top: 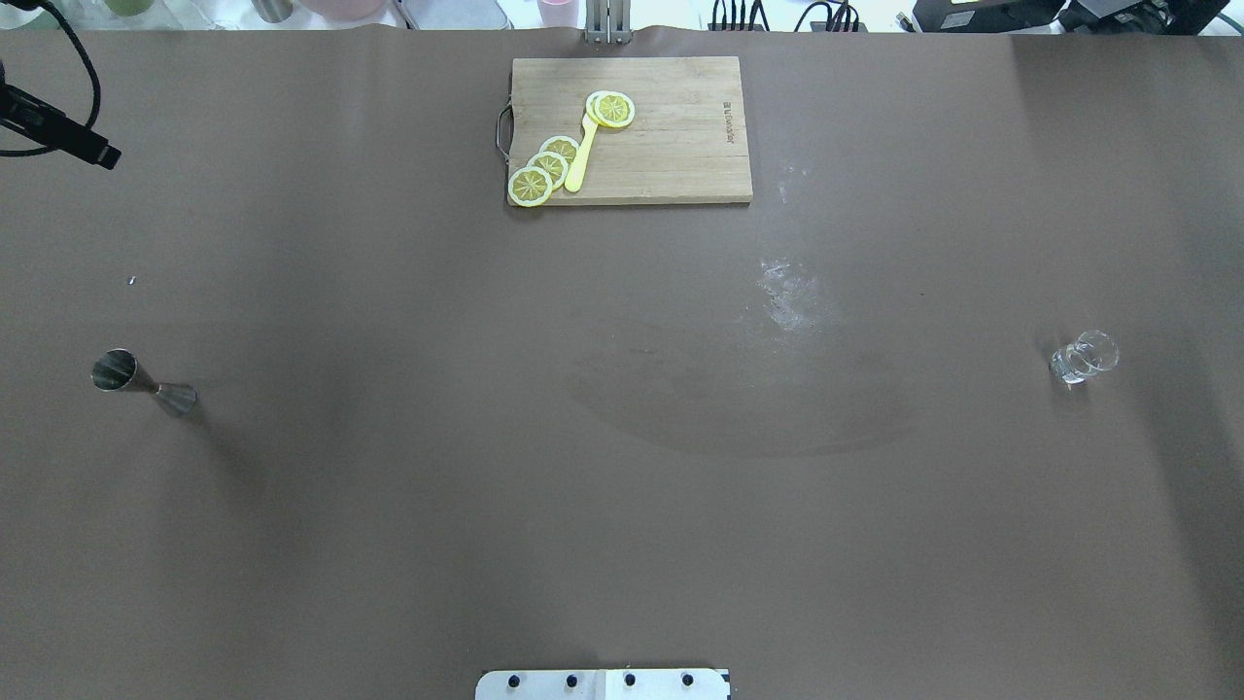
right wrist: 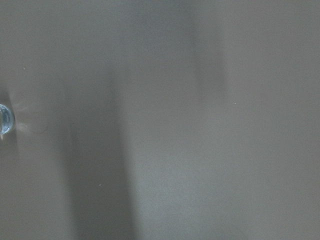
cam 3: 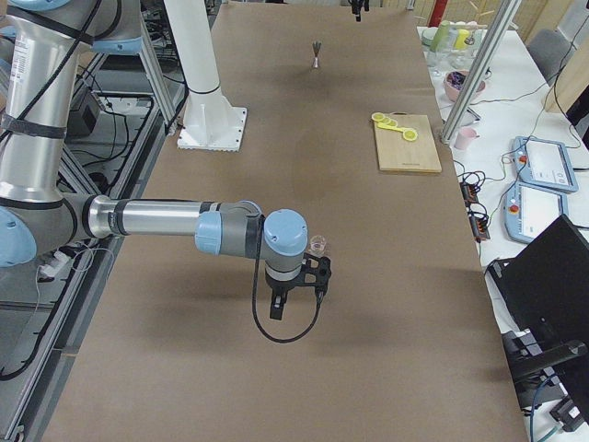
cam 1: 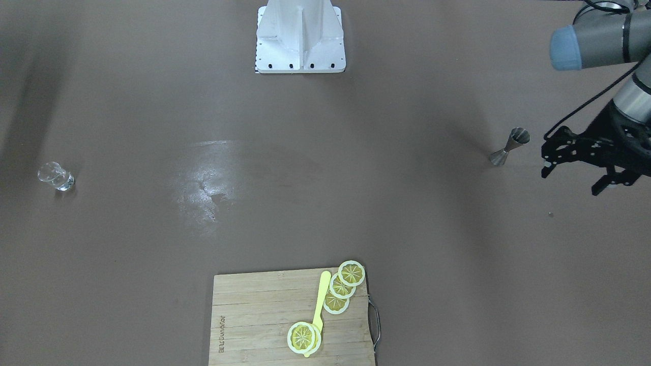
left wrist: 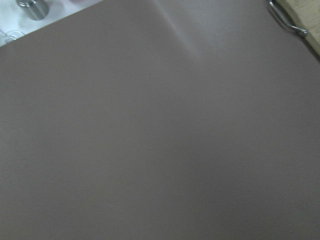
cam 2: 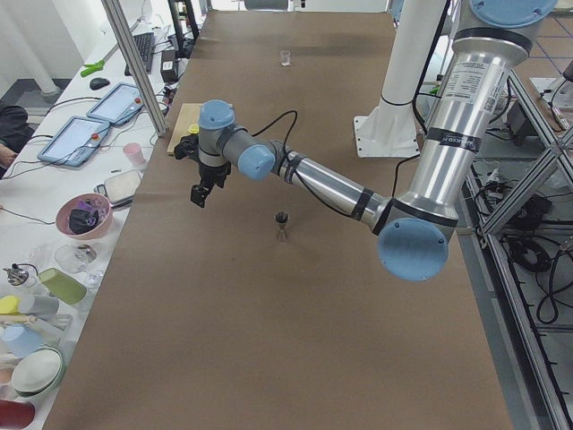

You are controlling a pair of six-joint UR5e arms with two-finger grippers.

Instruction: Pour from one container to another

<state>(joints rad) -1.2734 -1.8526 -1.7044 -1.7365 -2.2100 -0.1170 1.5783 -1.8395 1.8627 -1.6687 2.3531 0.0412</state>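
The grey metal jigger stands upright on the brown table, on my left side. My left gripper hangs above the table, off to the side of the jigger and apart from it, open with nothing between its fingers. The clear glass cup stands upright far across the table on my right side, and shows at the left edge of the right wrist view. My right gripper hovers high above the table, off to the side of the cup. It is open with nothing between its fingers.
A wooden cutting board with lemon slices and a yellow knife lies at the table's far middle edge. The robot's white base is at the near edge. A whitish smear marks the table.
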